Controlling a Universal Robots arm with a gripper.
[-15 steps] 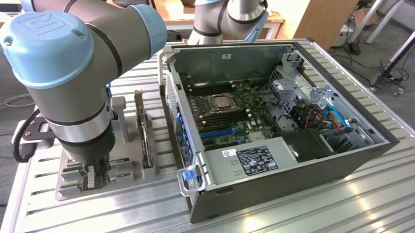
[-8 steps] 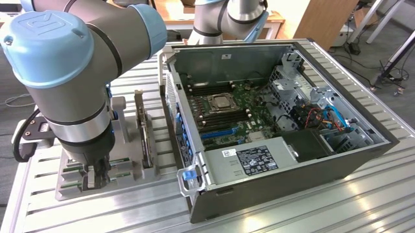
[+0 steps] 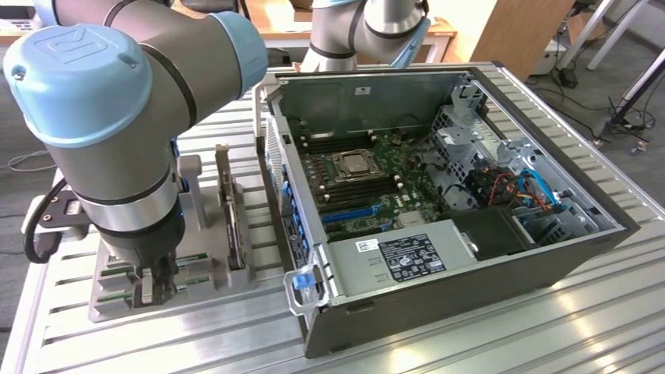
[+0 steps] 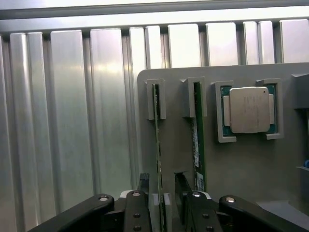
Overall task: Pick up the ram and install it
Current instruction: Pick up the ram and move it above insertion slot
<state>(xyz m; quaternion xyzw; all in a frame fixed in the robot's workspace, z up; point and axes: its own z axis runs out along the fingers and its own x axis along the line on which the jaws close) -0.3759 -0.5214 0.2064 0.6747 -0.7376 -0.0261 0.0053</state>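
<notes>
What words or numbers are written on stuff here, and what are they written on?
No text reads clearly.
Black label on the grey power supply: white print, too small.
White sticker beside it: too small.
Blue joint cap of the robot arm: raised emblem, not legible.
Silver processor chip: faint print, blurred.
Pale sticker on a ram stick: blurred.

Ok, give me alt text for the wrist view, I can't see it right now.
The open claw straddles a ram stick standing on edge in a grey holder, one finger on each side. A second stick stands in the next slot, with a silver processor in a pocket beside that, all on a ribbed metal table.
</notes>
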